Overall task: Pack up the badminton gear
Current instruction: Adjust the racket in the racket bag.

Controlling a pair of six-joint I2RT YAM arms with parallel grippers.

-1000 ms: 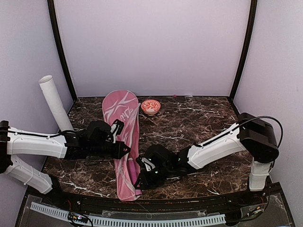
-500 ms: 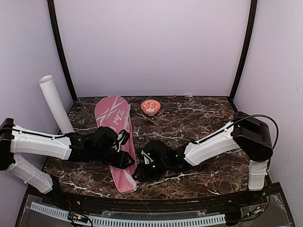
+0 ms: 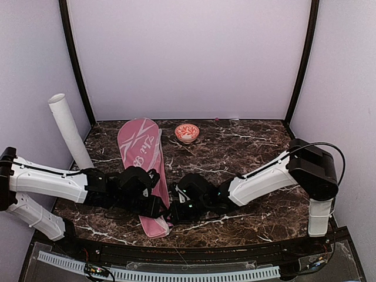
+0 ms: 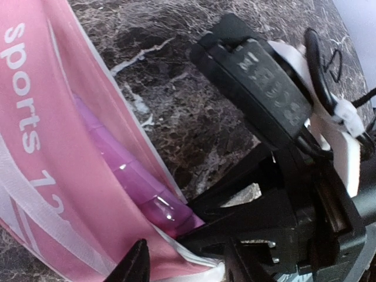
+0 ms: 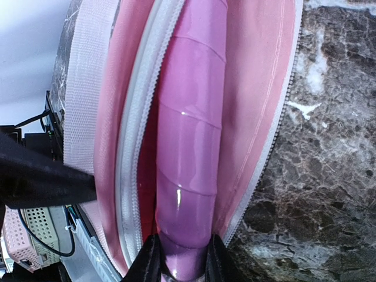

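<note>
Handle [image 5: 191,147] glossy pink, spiral-wrapped, inside zippered fabric cover [image 5: 258,88], veined marble table [image 5: 329,117]

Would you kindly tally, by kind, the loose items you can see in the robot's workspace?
Pink fabric racket cover: 1
Pink wrapped racket handle: 1
Long white tube: 1
Small red-and-white patterned bowl: 1
Total: 4

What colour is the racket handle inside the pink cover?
Glossy pinkish purple handle, wrapped in overlapping bands; clearest in the right wrist view.

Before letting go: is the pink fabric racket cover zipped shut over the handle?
No, the cover gapes unzipped, baring the glossy pink handle.
</note>
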